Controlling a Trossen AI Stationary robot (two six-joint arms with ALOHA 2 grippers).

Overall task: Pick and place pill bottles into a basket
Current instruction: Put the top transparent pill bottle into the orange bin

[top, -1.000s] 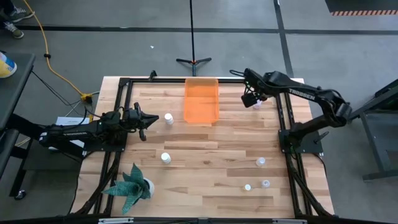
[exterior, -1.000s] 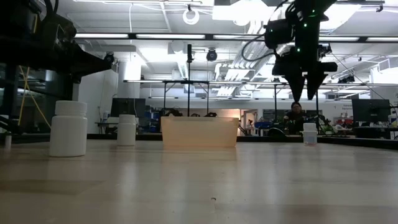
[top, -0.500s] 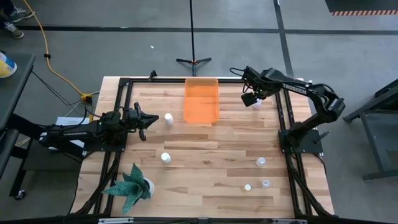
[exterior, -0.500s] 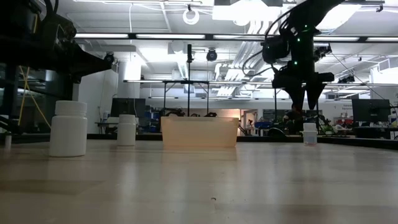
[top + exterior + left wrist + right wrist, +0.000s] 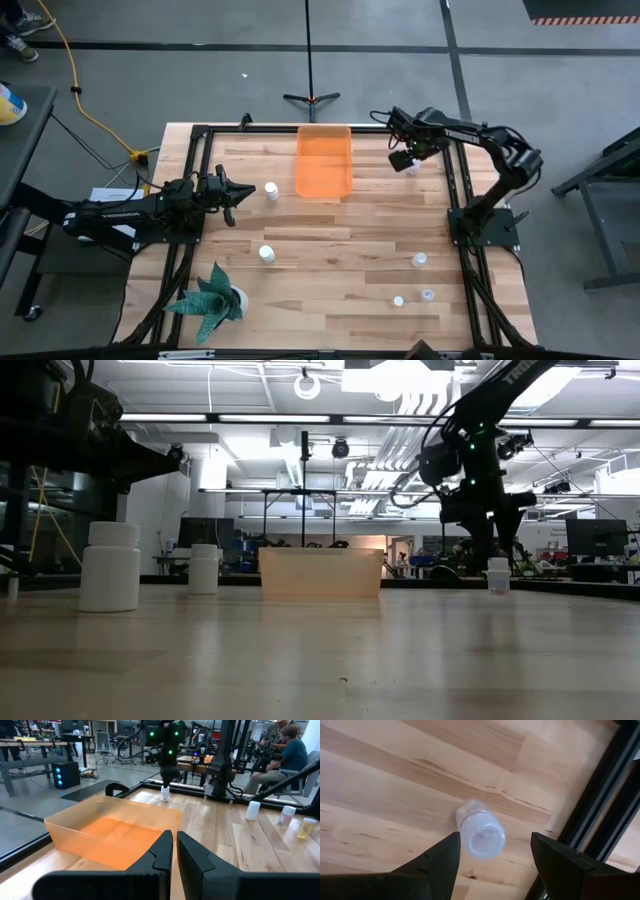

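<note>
The orange bin [image 5: 324, 160] stands at the table's far middle. A small white bottle [image 5: 481, 834] stands upright on the wood near the far right corner [image 5: 413, 168]. My right gripper [image 5: 492, 855] is open just above it, pointing down, with one finger on either side of the cap and clear of it; the low view [image 5: 496, 555] shows the same. My left gripper [image 5: 174, 845] is shut and empty at the table's left [image 5: 232, 195], level, facing the bin. Other bottles stand at the left [image 5: 271, 190], [image 5: 266, 254] and near right [image 5: 420, 260].
A green spiky plant [image 5: 212, 298] stands at the near left corner. Two more bottles [image 5: 398, 300], [image 5: 428, 295] stand near the front right. The black frame rail [image 5: 600, 820] runs close beside the right gripper. People sit beyond the table [image 5: 287, 750].
My right gripper has gone down toward the bottle at the far right, staying open and pointing down; its fingertips have come from well above the cap to about the cap's height. The bottle has kept still.
</note>
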